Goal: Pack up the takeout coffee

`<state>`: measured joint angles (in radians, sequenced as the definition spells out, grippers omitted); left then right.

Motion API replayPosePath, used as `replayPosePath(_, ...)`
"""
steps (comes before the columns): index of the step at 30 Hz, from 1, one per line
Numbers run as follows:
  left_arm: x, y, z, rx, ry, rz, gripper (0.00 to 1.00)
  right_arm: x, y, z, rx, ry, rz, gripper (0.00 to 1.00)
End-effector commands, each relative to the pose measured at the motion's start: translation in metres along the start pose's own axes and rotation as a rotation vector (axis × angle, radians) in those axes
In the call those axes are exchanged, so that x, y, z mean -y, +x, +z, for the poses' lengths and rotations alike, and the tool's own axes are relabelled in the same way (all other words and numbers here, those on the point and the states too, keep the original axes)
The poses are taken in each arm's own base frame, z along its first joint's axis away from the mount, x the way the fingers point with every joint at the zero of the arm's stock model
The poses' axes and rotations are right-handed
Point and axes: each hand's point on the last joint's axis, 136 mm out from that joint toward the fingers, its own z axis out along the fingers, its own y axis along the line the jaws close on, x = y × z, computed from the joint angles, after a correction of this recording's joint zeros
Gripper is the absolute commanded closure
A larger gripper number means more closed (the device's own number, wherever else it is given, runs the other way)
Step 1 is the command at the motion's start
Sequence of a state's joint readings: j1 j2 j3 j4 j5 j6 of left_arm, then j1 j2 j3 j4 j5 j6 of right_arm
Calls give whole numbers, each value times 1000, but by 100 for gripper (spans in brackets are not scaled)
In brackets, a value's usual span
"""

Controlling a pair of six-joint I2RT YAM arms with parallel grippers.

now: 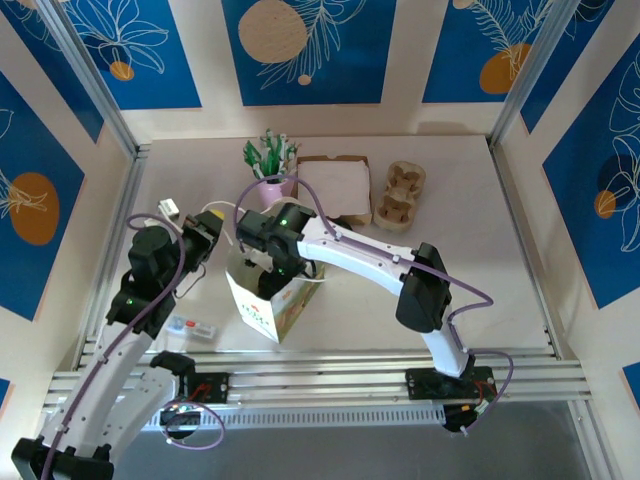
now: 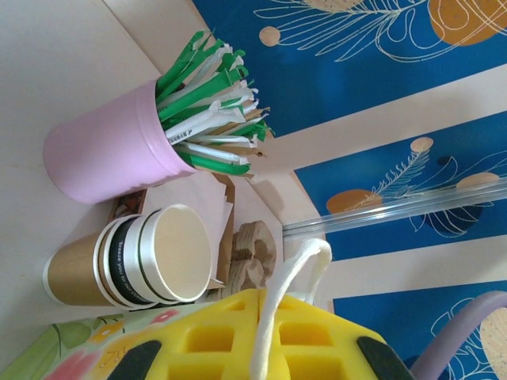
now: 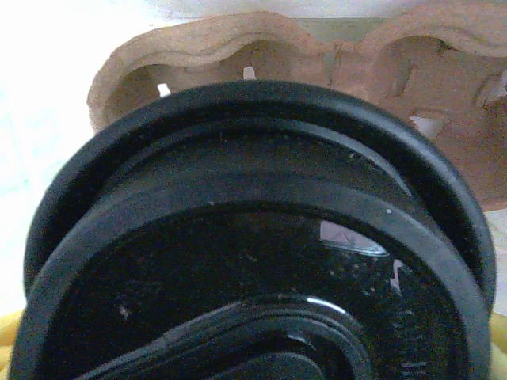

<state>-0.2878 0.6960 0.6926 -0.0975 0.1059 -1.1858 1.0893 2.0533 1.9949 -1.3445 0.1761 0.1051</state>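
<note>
takeout coffee (image 3: 253, 237) — glossy round black lid, close before pulp carrier (image 3: 230, 36)

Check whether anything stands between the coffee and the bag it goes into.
Nothing visible does. The right end effector holds the coffee over the bag, whose handle the left end effector is shut on. The arm hides the bag's inside from above.

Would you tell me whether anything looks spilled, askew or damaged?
Nothing stands out: the straw holder stands upright, the cup carrier lies flat, the paper bag shows no tear, and the coffee lid looks intact.
</note>
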Motion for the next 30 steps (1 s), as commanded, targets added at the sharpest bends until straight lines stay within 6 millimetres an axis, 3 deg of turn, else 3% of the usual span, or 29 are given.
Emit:
replayPosePath(1,6,-1,-1,-11,32,-8,100,-8,-4,-10,36,-6,-35,22)
replayPosePath(10,4,5,2,-45,43,-10,100,-14,-25,-14,35,5,-86,22)
replayPosePath(17,6,7,1,-57,59,-28,100,-20,-39,-7,29,-21,-93,22)
replayPosePath(24,15,4,-6,-44,82,-18,100,-16,-26,14,-54,-26,-75,22)
replayPosePath(30,22,4,-9,-49,97,-1,100,-10,-1,20,-141,-55,-33,23)
